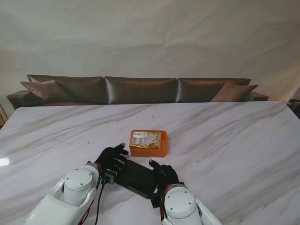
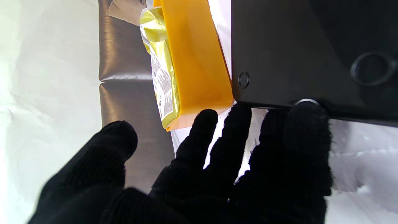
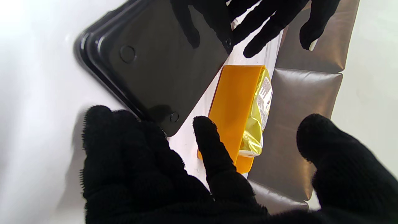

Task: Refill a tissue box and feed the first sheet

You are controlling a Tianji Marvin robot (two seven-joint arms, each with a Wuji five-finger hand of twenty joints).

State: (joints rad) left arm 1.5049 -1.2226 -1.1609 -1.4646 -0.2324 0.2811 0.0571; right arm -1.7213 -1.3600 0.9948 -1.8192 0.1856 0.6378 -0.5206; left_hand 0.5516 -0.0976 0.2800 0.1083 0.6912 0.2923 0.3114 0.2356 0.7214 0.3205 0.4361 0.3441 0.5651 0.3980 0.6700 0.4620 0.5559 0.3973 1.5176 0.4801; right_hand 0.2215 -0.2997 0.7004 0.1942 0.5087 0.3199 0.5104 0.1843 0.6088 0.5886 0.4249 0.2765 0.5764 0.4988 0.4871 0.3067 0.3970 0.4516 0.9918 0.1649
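Note:
An orange tissue box (image 1: 149,149) sits mid-table with a yellow wrapped tissue pack (image 1: 146,138) lying in its open top. Nearer to me is a flat black lid (image 1: 136,178), between my two black-gloved hands. My left hand (image 1: 111,158) has its fingers spread, with fingertips (image 2: 306,124) touching the lid's (image 2: 295,46) edge. My right hand (image 1: 164,174) is spread at the lid's other end, fingers (image 3: 124,137) resting against a corner of the lid (image 3: 155,71). Both hands hold the lid between them. The wrist views also show the box (image 2: 196,62) (image 3: 233,109) and pack (image 2: 160,77) (image 3: 259,115).
The white marble table (image 1: 234,140) stretches wide on both sides of the box. A brown leather sofa (image 1: 140,89) with cushions runs along the table's far edge, before a pale draped backdrop.

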